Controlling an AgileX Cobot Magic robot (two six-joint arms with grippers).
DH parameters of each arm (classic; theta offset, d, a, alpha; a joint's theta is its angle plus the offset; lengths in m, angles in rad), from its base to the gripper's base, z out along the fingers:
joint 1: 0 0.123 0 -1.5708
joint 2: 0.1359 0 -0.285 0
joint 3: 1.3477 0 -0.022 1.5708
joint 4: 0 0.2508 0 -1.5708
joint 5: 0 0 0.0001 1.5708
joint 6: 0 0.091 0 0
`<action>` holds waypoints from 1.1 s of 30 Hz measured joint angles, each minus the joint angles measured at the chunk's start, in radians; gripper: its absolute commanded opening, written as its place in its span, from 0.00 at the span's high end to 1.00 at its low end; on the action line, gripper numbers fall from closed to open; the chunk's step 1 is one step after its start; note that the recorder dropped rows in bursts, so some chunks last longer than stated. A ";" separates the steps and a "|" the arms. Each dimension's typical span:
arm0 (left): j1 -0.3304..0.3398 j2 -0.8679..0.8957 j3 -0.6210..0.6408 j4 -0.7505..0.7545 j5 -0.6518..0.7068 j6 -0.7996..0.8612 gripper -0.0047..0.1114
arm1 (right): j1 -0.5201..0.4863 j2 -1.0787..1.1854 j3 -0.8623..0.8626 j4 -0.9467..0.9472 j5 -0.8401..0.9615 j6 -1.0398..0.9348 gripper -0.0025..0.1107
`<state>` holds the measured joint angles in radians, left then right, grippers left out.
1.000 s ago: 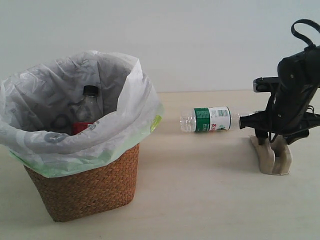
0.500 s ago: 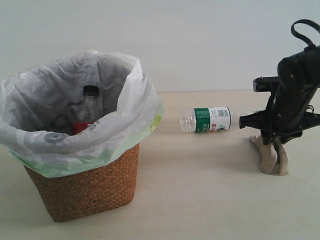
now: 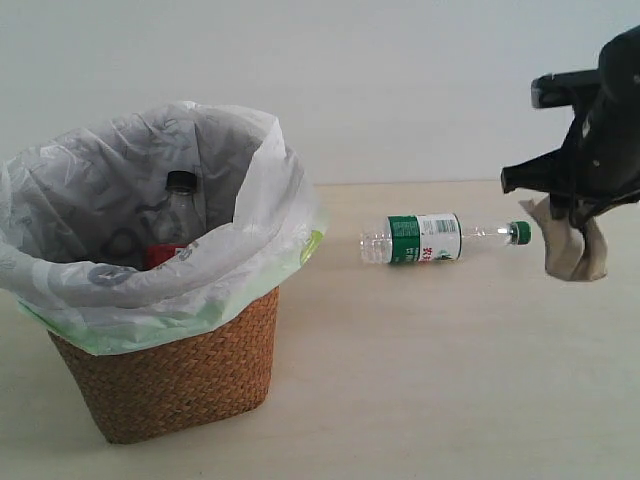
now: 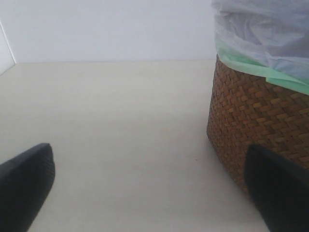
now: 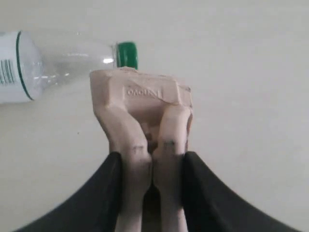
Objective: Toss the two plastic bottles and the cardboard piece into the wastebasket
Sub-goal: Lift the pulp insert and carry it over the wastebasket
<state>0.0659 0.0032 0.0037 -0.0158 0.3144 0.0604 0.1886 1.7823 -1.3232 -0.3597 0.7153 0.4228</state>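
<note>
The brown wicker wastebasket (image 3: 190,375) with its white bag stands at the left; the black-capped bottle (image 3: 180,215) with a red label is inside it. The green-capped bottle (image 3: 430,238) lies on its side on the table, cap pointing right. My right gripper (image 3: 578,212) is shut on the beige cardboard piece (image 3: 572,250) and holds it in the air above the table; in the right wrist view the cardboard piece (image 5: 145,116) sits squeezed between the black fingers (image 5: 104,193), with the green-capped bottle (image 5: 58,63) at the upper left. My left gripper (image 4: 149,193) is open and empty beside the wastebasket (image 4: 251,121).
The pale table (image 3: 420,380) runs from the basket to the right edge. A plain white wall (image 3: 400,80) stands behind it.
My right gripper has closed on the cardboard piece and lifted it off the table, up and slightly right. The green-capped bottle's cap has come into view. The left arm has not moved.
</note>
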 measured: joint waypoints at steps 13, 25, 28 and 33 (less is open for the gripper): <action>0.000 0.000 0.000 0.000 0.000 0.000 0.03 | 0.094 -0.172 0.000 0.350 -0.071 -0.217 0.98; 0.000 0.000 0.000 0.000 0.000 0.000 0.03 | 0.411 -0.334 -0.130 1.400 -0.187 -0.983 0.98; 0.000 0.000 0.000 0.000 0.000 0.000 0.03 | 0.426 -0.334 -0.139 1.405 -0.199 -1.008 0.98; 0.000 0.000 0.000 0.000 0.000 0.000 0.03 | 0.358 -0.334 -0.139 1.086 -0.203 -0.763 0.98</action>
<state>0.0659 0.0032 0.0037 -0.0158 0.3144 0.0604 0.5470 1.4484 -1.4618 0.7263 0.5122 -0.3402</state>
